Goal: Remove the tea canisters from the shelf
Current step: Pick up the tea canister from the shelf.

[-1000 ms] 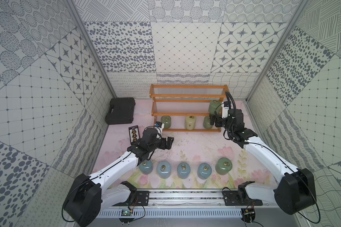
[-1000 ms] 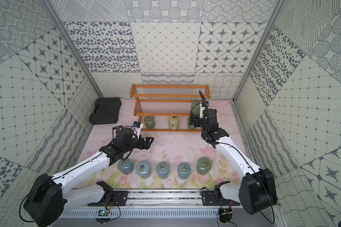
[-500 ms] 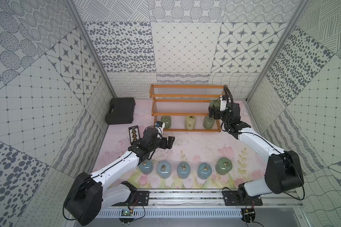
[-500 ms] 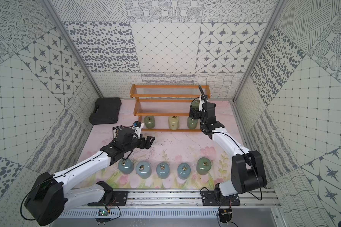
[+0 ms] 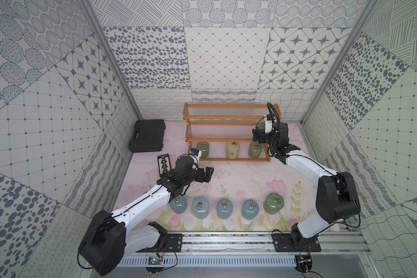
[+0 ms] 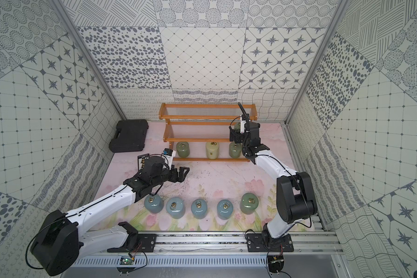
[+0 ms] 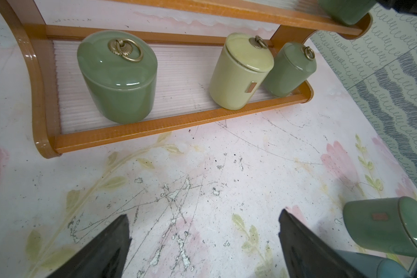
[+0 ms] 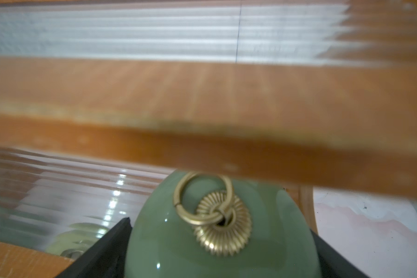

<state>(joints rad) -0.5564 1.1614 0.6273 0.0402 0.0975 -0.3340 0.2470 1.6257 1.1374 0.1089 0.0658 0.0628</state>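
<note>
While the right gripper stands with its jaws spread wide and holding nothing, the sage green canister it is after sits between them. That canister is on the middle tier of the shelf, its brass ring pull lying flat on the lid. The step in hand looks like the grasp itself. The wrist view is smeared with motion, so I cannot tell whether either finger already touches the glaze.

To do this well, the fingers should probably sink further, past the domed lid and onto the straight wall. A squeeze on the lid could lift it off or skid on the gloss. The jaws should close with the jar centred between them so it is not nudged along the clear slats. An orange rail crosses just beyond the lid, so I would lift only enough to clear the front lip, then draw back toward the arm rather than straight up.

The left gripper is likewise wide open and empty, hovering over the table. Ahead of it on the bottom tier stand a green canister nearest, a cream canister farther along, and a second green one beyond that. Behind it, toward its base, five removed canisters stand in a row.
</note>
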